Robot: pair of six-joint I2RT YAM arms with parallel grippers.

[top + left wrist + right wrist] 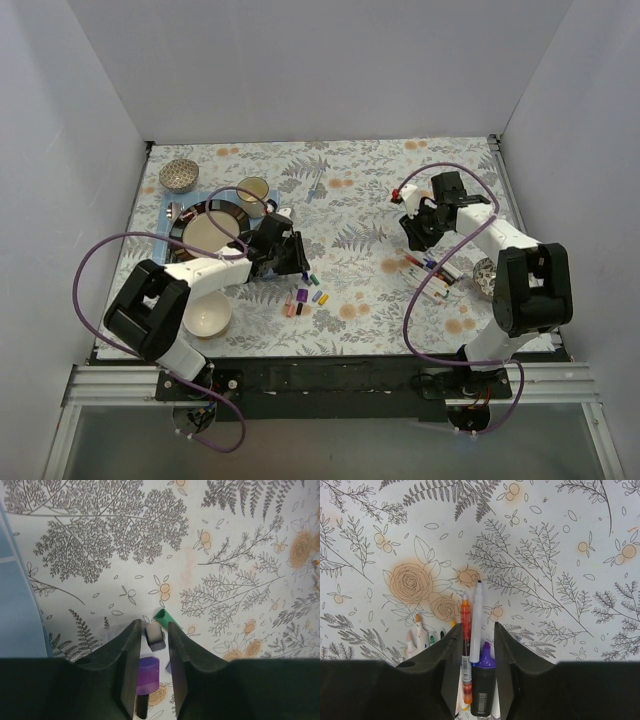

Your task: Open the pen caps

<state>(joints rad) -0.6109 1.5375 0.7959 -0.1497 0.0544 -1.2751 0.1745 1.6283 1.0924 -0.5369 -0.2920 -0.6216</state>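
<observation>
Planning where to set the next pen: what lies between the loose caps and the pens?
Nothing but bare printed cloth, as the top view shows: the caps lie left of centre and the pens lie to the right.

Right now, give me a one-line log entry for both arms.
left jaws: dark cap between, grip unclear | right jaws: open above pens, none between | other caps loose nearby

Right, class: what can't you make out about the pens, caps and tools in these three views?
Left wrist view: whether the left tool actually grips the dark cap.
Right wrist view: lower ends of the pens, hidden behind the right tool.
Top view: the loose caps, too small to see in detail.
</observation>
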